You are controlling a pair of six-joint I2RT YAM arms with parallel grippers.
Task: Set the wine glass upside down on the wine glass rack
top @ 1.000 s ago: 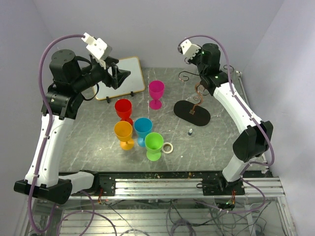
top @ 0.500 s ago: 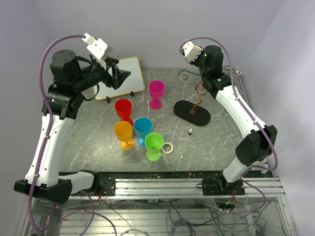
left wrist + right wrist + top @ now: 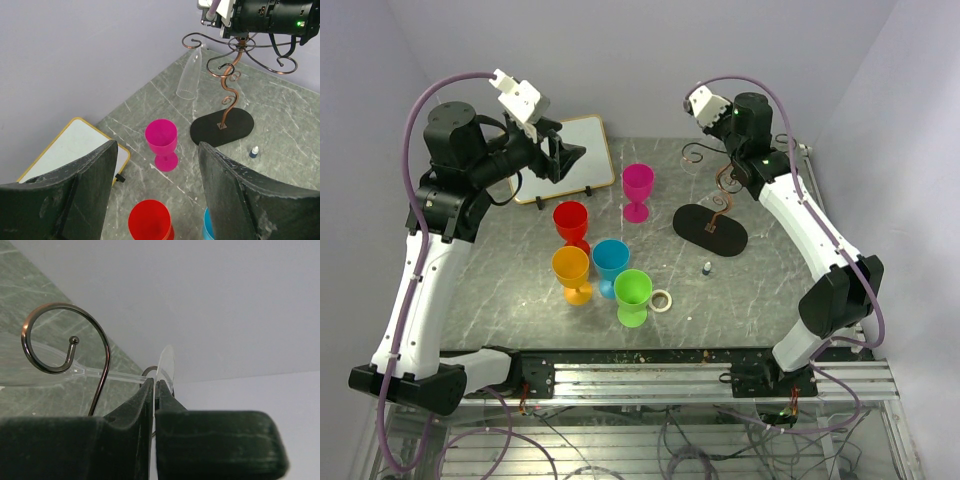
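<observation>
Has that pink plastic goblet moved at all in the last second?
No. The pink plastic goblet stands in the same spot as before, just left of the wire rack's flat black oval base.

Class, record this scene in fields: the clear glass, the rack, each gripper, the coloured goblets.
wine glass: clear, tilted, mouth downward, stem at a rack hook
wine glass rack: standing upright
right gripper: shut on the glass's foot
left gripper: open, empty, raised
upright goblets: pink goblet, red goblet, orange goblet, blue goblet, green goblet
</observation>
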